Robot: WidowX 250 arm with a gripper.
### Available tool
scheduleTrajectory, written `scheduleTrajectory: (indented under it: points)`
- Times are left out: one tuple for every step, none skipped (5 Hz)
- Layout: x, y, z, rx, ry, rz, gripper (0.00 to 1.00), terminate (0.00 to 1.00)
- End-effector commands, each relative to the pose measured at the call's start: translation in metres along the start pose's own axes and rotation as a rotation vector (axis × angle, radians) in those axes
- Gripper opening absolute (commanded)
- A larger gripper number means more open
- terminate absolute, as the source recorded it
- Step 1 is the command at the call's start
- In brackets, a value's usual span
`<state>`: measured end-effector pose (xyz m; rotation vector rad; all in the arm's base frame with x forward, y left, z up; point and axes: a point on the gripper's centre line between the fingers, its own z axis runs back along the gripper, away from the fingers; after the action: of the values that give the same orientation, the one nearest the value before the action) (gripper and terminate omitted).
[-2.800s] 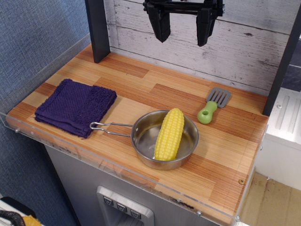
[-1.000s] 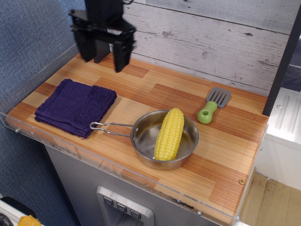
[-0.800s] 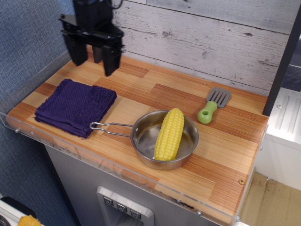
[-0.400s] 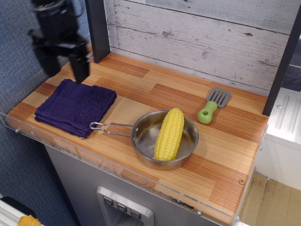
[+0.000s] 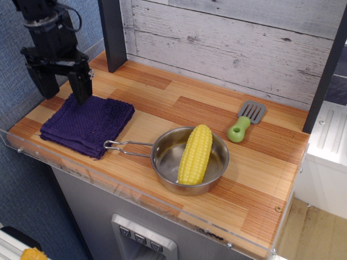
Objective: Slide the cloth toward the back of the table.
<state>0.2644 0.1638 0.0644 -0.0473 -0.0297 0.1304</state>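
The cloth (image 5: 89, 124) is a dark purple folded terry towel lying flat at the front left of the wood-plank table (image 5: 179, 108). My gripper (image 5: 64, 92) is black and open, fingers pointing down, at the cloth's far left edge. The right fingertip (image 5: 82, 93) is at the cloth's back edge. The left fingertip (image 5: 47, 91) hangs just past the cloth's left side. Whether the tips touch the cloth I cannot tell.
A steel pan (image 5: 190, 160) with a yellow corn cob (image 5: 195, 154) stands right of the cloth, its wire handle (image 5: 126, 145) reaching the cloth's corner. A green-handled grey spatula (image 5: 245, 121) lies at the back right. A dark post (image 5: 113, 33) stands at the back left. A clear acrylic rim (image 5: 124, 189) lines the front edge.
My gripper has come from the upper middle of the view, leftward and down, to the back left edge of the cloth. The cloth, pan and spatula have not moved.
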Motion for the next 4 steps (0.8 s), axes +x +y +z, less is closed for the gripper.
scheduleTrajectory:
  points:
    - [0.003, -0.016, -0.008, 0.091, -0.028, -0.024, 1.00, 0.00]
    - [0.001, -0.030, -0.014, 0.126, -0.037, -0.035, 1.00, 0.00]
    - [0.000, -0.040, -0.022, 0.149, -0.039, -0.034, 1.00, 0.00]
    - [0.000, -0.043, -0.033, 0.136, -0.039, -0.022, 1.00, 0.00]
